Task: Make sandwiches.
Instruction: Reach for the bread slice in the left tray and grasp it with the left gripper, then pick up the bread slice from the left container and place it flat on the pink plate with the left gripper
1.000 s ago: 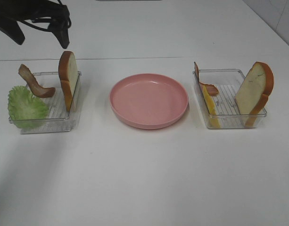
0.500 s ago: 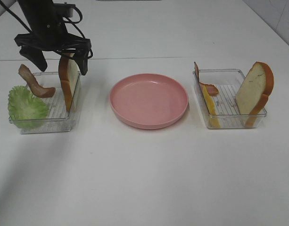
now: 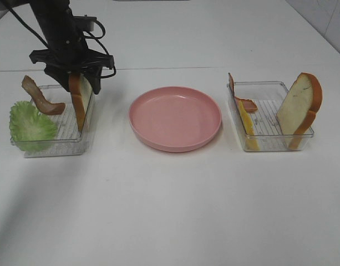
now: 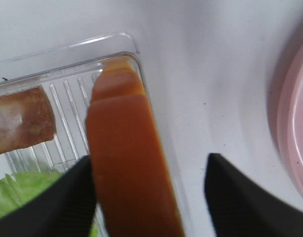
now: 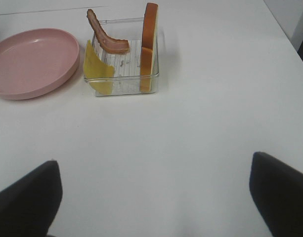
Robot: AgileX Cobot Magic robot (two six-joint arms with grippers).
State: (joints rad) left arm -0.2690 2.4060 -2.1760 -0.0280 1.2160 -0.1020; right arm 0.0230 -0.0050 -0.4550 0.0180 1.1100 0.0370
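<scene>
Orange-brown crust marks the white toy bread slice [image 4: 126,163] standing upright between the left gripper's [image 4: 149,160] parted jaws, one finger [image 4: 77,197] against it and the other clear, so nothing is gripped yet. The right gripper [image 5: 153,163] gapes wide over bare white table [image 5: 191,123], with a second bread slice [image 5: 149,49], yellow cheese slice [image 5: 97,66] and brown bacon strip [image 5: 107,39] well ahead of its jaws. With the round pink plate [image 3: 175,118] bare, stacking looks unstarted: every layer remains to be laid.

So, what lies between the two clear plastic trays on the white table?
Only the empty round pink plate, with bare tabletop on either side; the exterior high view shows it.
</scene>
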